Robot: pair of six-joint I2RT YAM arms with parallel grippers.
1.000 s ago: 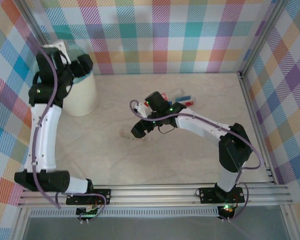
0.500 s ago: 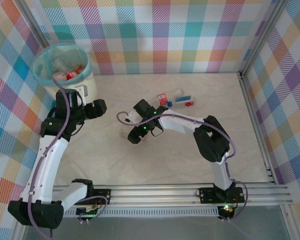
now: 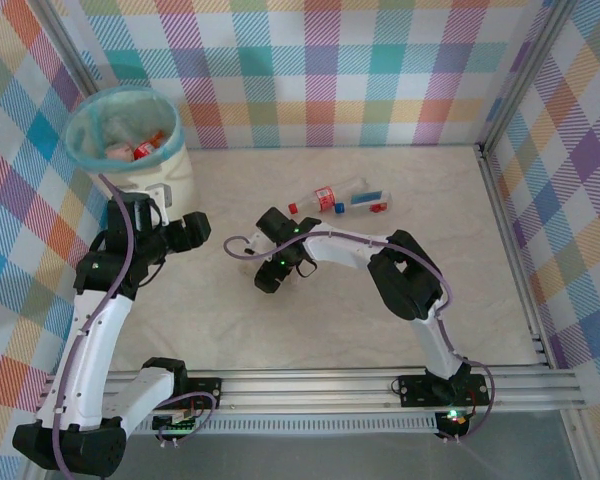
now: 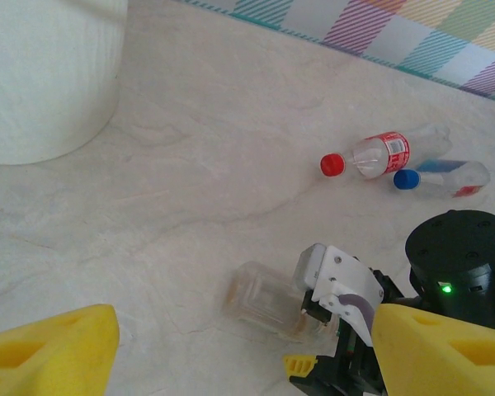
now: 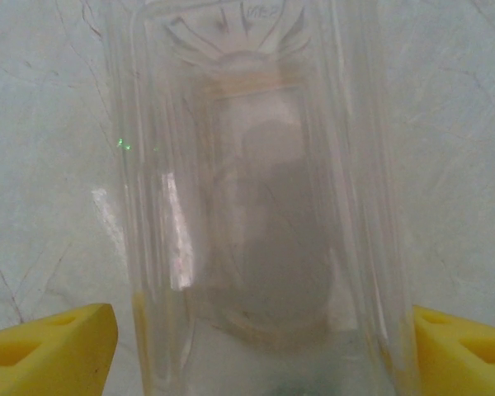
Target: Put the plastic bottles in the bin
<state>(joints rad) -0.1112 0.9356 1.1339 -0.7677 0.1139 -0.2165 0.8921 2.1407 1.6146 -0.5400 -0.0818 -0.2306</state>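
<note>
- Broadly, the bin [image 3: 172, 188] is set in the table's [image 3: 380, 320] far left corner, with several bottles already inside it; it lies back and to the left of everything left on the table.
- The left gripper [image 4: 247, 355] is held between the bin and the middle of the table. Its yellow fingers are spread wide and nothing is carried between them. It is the arm nearer the bin, but no bottle is within its reach.
- The right gripper [image 5: 256, 351] is lowered over the clear bottle [image 4: 264, 299], which lies on its side near the table's middle. One finger is placed at each flank, so the bottle's long axis runs straight out from the palm, across the line on which the jaws close. The walls are not actually pinched yet.
- A lift and a carry to the back left is judged to be called for next.
- The red-capped bottle [image 4: 384, 151] and the blue-capped bottle [image 4: 445, 175] are left lying side by side further back, well apart from both grippers.
</note>
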